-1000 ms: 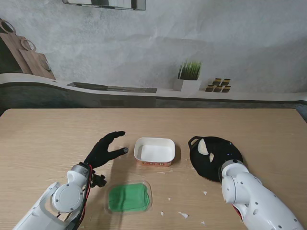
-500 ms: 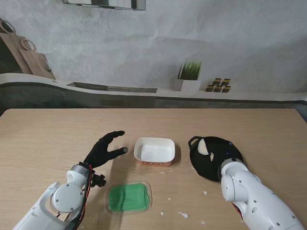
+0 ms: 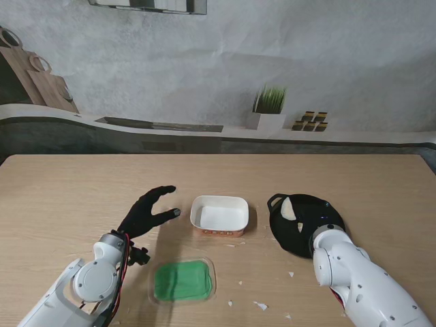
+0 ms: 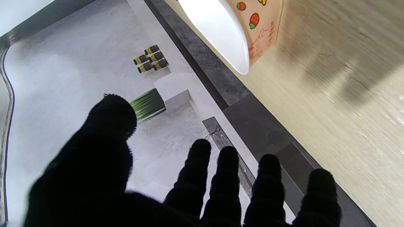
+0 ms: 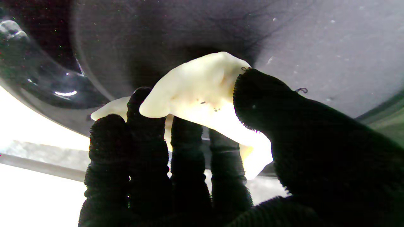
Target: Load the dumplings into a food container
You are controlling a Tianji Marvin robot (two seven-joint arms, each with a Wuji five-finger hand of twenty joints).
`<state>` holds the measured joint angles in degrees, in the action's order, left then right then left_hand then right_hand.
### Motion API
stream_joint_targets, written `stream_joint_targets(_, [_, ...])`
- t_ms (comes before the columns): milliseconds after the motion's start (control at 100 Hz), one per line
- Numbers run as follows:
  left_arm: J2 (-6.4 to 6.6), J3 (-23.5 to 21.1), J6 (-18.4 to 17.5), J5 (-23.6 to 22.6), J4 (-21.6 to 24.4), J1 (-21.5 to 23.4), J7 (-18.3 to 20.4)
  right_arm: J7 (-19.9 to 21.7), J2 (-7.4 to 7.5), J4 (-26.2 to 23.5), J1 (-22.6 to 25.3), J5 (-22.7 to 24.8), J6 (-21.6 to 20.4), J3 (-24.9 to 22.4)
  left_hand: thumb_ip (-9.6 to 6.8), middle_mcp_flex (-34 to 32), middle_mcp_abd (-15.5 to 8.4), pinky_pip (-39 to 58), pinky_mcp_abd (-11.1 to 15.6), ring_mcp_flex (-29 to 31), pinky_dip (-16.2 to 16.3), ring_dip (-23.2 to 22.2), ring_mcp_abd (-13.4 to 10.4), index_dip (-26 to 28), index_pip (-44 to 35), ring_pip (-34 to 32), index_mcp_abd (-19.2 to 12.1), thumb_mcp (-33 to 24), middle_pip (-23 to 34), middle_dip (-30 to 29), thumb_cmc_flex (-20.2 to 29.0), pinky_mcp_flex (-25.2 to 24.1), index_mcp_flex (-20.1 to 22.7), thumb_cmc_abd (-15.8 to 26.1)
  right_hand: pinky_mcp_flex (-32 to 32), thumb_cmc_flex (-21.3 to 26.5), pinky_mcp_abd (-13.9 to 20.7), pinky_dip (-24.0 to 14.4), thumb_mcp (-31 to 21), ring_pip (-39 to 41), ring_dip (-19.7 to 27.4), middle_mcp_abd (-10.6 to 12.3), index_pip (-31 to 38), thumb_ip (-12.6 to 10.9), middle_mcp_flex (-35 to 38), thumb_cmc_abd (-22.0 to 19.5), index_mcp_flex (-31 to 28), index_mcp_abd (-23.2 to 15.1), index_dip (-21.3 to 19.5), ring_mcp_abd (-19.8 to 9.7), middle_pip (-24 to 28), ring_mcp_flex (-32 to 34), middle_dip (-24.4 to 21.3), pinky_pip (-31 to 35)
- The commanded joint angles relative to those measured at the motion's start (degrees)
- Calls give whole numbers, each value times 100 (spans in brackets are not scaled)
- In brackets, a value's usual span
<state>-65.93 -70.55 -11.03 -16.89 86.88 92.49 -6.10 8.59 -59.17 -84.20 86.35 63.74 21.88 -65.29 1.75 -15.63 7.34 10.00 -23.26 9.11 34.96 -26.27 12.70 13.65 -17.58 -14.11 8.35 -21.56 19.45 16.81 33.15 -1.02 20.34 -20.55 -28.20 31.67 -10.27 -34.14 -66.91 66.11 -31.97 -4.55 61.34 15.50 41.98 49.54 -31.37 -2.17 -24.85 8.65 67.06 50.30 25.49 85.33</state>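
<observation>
Stand view: nothing had shifted since the earlier frames. The left hand (image 3: 148, 212) hovered spread and empty left of the one white container (image 3: 219, 214); one green lid (image 3: 182, 281) lay nearer me. Right of the container sat one black pan (image 3: 306, 225) holding a dumpling (image 3: 289, 208). Right wrist view: the right hand (image 5: 221, 164) pinched a dumpling (image 5: 202, 94) over the pan (image 5: 157, 34); a second (image 5: 110, 108) lay behind.

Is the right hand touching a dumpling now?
Touching. In the right wrist view the right hand has its thumb pressed on one side of the dumpling and its fingers on the other, with no gap between.
</observation>
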Motion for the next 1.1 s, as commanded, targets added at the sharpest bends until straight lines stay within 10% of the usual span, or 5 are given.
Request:
stream_joint_targets(0, [-20, -12, -9, -10, 23, 20, 67, 122, -23, 79, 54, 10, 35, 53, -124, -56, 80, -76, 155, 69, 109, -112, 5, 56, 7, -14, 4, -42, 30, 57, 104, -52, 62, -51, -85, 464, -16, -98, -437, 262, -91, 95, 307, 117, 307, 152, -340, -470, 118, 63, 369, 357, -48, 340])
stream_joint_targets(380, [-15, -24, -14, -31, 17, 21, 74, 25, -30, 165, 9, -21, 31, 98, -119, -86, 63, -94, 165, 89, 98, -113, -2, 65, -19, -27, 14, -60, 36, 56, 104, -69, 140, -69, -500, 742, -187, -138, -440, 518, 55, 20, 664, 160, 1245, 195, -1381, -990, 197, 282, 272, 1001, -2, 654])
stream_joint_targets(1090, [-21, -40, -40, -29, 9, 15, 50, -484, -129, -673, 527, -127, -779, -879, -113, -130, 105, -122, 174, 94, 58, -104, -8, 67, -19, -30, 43, -64, 26, 36, 100, -86, 242, -58, -743, 988, -645, -169, -904, 579, 279, -453, 499, 248, 1720, 623, -1860, -378, 22, 673, -19, 1400, 181, 780])
